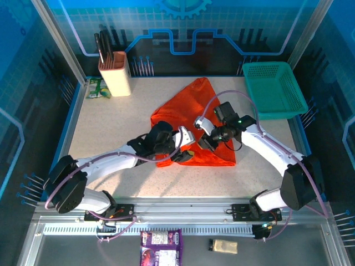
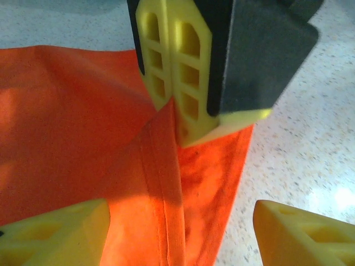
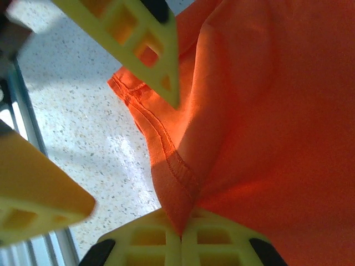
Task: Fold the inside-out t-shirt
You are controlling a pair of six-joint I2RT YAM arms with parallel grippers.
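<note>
Fold seemingly underway; right gripper (image 3: 181,238) is pinching t-shirt (image 1: 194,105) hem toward table's (image 1: 111,127) near edge; left gripper (image 2: 180,235) is hovering open, empty, probably regripping next.

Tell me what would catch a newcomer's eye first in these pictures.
The bright orange t-shirt lies bunched into a rough triangle in the middle of the table, by far the loudest thing there. At its near edge the right gripper is shut on a seamed fold, with the left gripper open beside it. A teal basket sits at the far right.
</note>
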